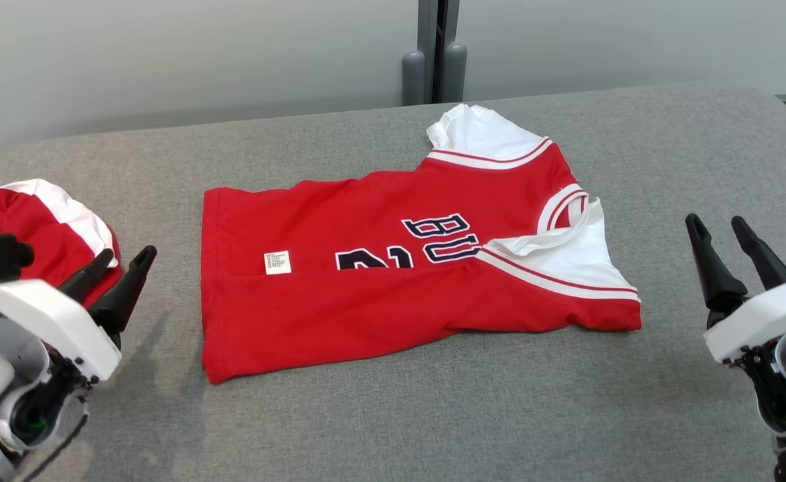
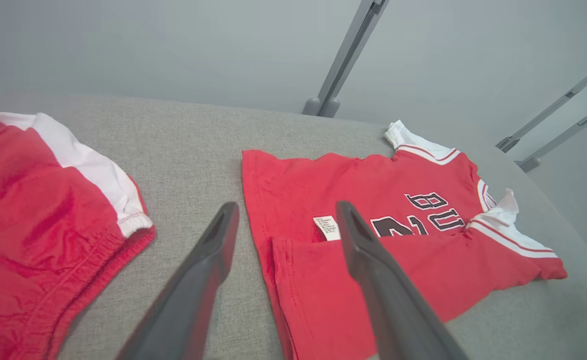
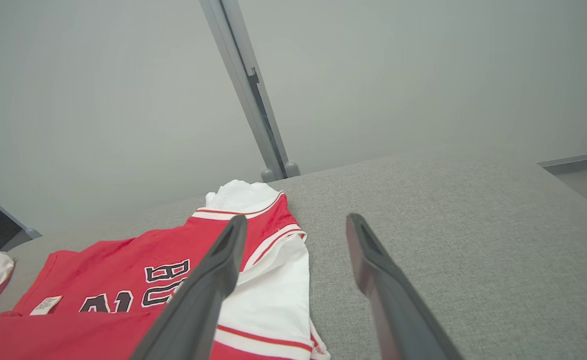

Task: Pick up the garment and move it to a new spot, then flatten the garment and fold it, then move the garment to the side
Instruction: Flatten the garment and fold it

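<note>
**1. L gripper** (image 1: 127,254): nearest, low left, over the grey cushion (image 1: 433,428). Fingers spread, nothing btwn them. Tips sit near the jersey's hem end, not touching.

**2. R gripper** (image 1: 718,222): low right. Fingers spread, empty. Apart from the sleeve end.

**3. Jersey** (image 1: 366,301): the task item. Red w/ white sleeves, mid-cushion, lying sideways w/ hem twd robot's left and collar twd right.
- The near long edge is folded up over the front and hides the lower half of the lettering.
- The care label (image 1: 277,262) shows at the fold line.
- The far sleeve (image 1: 477,134) sticks out at the back, unfolded.

**4. Red shorts** (image 1: 38,214): 2nd garment, far left, just behind the L gripper. Apart from the jersey.

**5. Grey post** (image 1: 436,60): behind the cushion, against a plain wall.

**Step:** you're prob. mid-fold. The first lengthwise fold looks done and both grippers are off the cloth.

**Next:** likely the far edge.
- You'd want the L gripper at the far hem corner and the R gripper at the far shoulder.
- Pinch the top layer only, then bring it twd the robot evenly.
- Tuck the far sleeve first so it doesn't bunch.
- Cloth looks thin, so go low to catch it.
</note>
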`<state>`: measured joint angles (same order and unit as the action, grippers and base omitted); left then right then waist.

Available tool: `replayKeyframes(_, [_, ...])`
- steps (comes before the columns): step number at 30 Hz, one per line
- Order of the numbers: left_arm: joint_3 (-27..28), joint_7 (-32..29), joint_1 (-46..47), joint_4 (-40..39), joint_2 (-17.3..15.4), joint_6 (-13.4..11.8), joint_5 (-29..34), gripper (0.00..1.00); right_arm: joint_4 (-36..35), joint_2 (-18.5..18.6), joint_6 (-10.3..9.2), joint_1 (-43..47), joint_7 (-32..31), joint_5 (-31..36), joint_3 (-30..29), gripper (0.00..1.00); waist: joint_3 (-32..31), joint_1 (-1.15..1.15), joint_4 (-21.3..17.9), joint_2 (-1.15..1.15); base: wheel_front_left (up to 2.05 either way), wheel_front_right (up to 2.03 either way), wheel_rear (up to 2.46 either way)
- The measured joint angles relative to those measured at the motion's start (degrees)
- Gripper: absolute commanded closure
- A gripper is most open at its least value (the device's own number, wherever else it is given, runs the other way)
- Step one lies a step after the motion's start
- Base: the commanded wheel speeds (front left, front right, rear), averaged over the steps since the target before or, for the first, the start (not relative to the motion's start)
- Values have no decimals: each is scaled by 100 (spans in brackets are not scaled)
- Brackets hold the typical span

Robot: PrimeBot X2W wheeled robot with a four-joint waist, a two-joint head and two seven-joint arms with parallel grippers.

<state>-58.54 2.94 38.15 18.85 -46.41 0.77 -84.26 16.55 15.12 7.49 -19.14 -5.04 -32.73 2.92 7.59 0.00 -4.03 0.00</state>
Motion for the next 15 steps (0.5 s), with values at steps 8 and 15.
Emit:
replayKeyframes(8, [246, 1127, -840, -564, 111, -853, 327, 0, 155, -269, 0, 449, 468, 146, -302, 0, -113, 0, 54, 0, 0, 0, 0])
replayKeyframes(15, [832, 1198, -1494, -768, 506, -1404, 1070, 0, 635, -436, 0, 565, 307, 132, -226, 0, -118, 0, 68, 0, 0, 0, 0])
